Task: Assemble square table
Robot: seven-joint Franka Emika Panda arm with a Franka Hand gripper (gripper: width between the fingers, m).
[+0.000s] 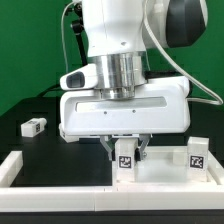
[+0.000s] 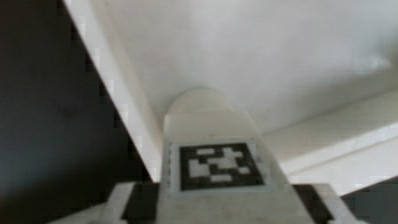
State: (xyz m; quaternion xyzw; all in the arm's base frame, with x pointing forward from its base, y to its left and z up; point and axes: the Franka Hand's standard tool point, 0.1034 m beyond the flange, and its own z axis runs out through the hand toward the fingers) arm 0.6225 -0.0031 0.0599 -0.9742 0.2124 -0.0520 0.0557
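While the gripper (image 1: 126, 150) clamps the first leg (image 1: 126, 162) upright against the tabletop (image 1: 165, 180), the second leg (image 1: 197, 158) stands on the tabletop and the third leg (image 1: 34, 126) lies off it; assembly appears partly complete.

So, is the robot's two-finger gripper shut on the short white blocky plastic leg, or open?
Shut, it seems: in both views the gripper has its dark fingers against both sides of the short white tagged leg.
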